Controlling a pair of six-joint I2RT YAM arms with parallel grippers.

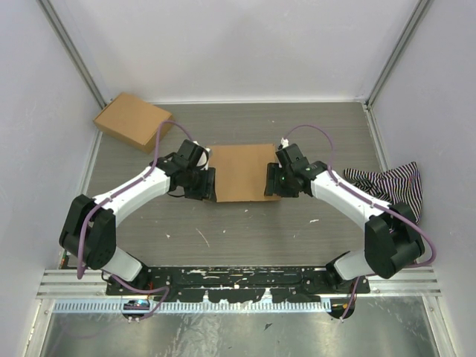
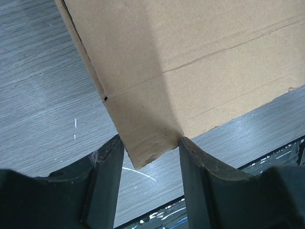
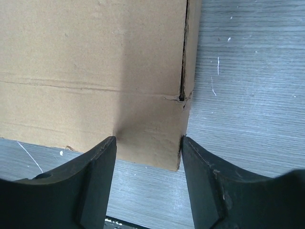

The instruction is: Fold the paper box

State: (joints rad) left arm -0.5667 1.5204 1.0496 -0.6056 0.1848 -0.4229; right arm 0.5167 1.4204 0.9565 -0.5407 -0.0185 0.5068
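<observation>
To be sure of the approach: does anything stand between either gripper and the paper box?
Nothing visible does. The left gripper and the right gripper each straddle a near corner of the paper box.

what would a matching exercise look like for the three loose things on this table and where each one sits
Things:
1. paper box
2. second cardboard box
3. striped cloth

Places:
a. far left corner of the table
b. right edge
c. middle

Pairs: 1-c, 2-a, 3-b
</observation>
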